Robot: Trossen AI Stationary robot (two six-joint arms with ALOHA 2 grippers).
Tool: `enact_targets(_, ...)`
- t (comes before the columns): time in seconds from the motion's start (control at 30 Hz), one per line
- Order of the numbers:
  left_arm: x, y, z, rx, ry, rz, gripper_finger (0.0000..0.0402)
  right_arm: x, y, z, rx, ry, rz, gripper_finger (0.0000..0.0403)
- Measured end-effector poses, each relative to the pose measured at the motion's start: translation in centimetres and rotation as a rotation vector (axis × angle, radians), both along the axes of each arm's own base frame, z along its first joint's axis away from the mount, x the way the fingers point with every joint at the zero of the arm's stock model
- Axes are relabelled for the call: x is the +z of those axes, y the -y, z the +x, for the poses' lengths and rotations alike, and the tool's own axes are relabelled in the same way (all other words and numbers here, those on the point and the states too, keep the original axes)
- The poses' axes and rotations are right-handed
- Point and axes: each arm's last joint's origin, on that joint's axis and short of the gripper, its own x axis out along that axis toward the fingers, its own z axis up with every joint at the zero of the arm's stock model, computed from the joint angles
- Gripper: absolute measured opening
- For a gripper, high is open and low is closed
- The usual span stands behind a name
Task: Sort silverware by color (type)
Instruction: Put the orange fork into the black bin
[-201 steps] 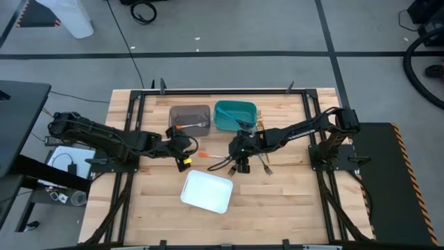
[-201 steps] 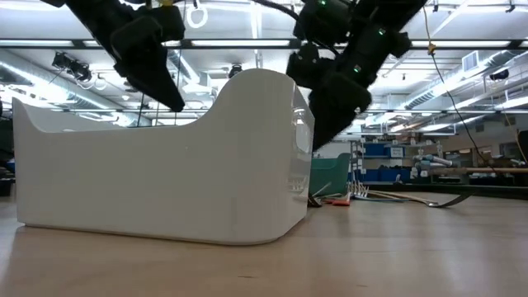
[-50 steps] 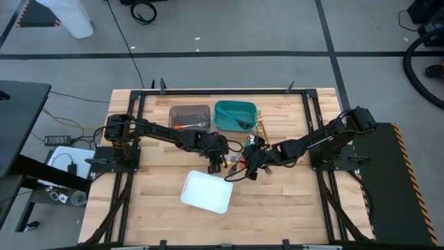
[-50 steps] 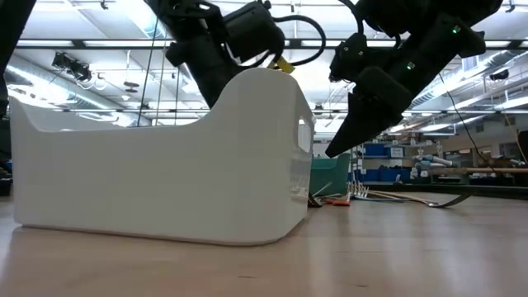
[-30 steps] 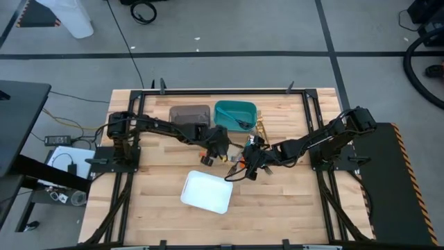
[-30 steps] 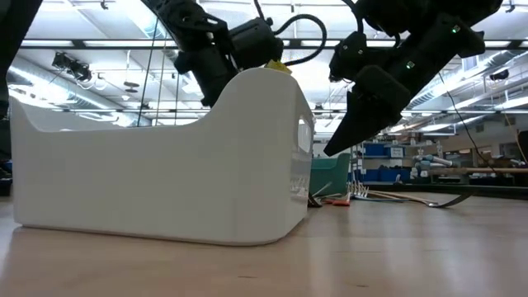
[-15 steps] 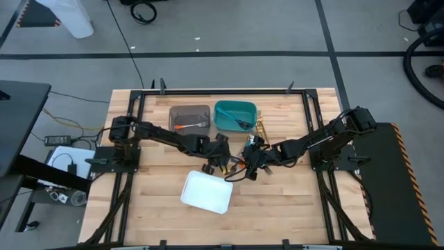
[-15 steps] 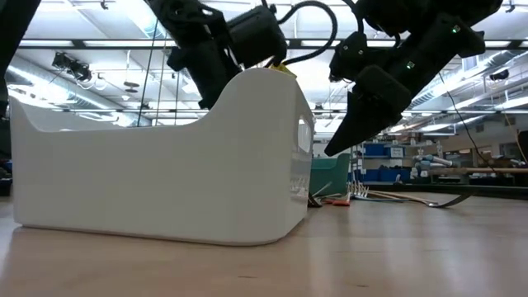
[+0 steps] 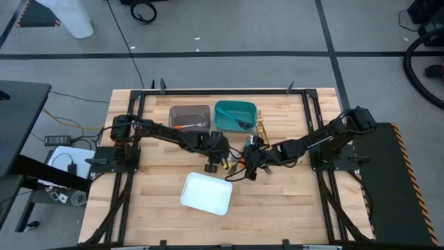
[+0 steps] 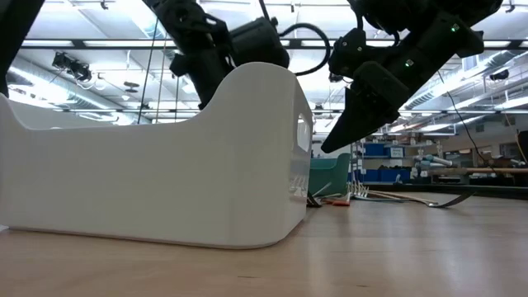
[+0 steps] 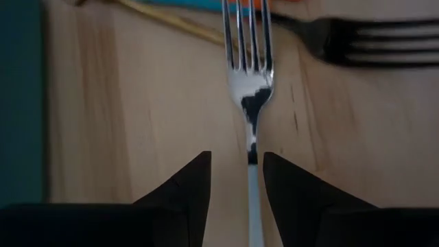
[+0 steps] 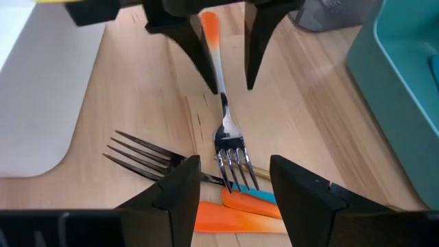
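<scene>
My left claw (image 12: 223, 41) is open astride an orange fork (image 12: 221, 103), right claw (image 12: 233, 182) open nearby. Some pieces binned; several more remain on the table (image 9: 277, 194)

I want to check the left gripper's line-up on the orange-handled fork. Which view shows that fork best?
The right wrist view: the fork lies whole on the wood, orange handle between the left gripper's open fingers. The left wrist view shows only tines and neck. In the high view it is tiny; the low view hides it behind the white tray.
</scene>
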Motion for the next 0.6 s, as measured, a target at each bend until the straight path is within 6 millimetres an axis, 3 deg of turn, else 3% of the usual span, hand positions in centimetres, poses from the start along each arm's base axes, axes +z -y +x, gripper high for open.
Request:
enact_targets(0.43, -1.5, 0.0, 0.5, -0.008, -0.013, -0.015, 0.0139, 0.0, 0.0, 0.0, 0.007, -0.005, 0.000, 0.0187)
enact_targets(0.6, -1.6, 0.2, 0.3, -0.002, -0.036, -0.013, 0.0091, -0.1, 0.0, -0.1, 0.007, -0.011, 0.000, 0.0187)
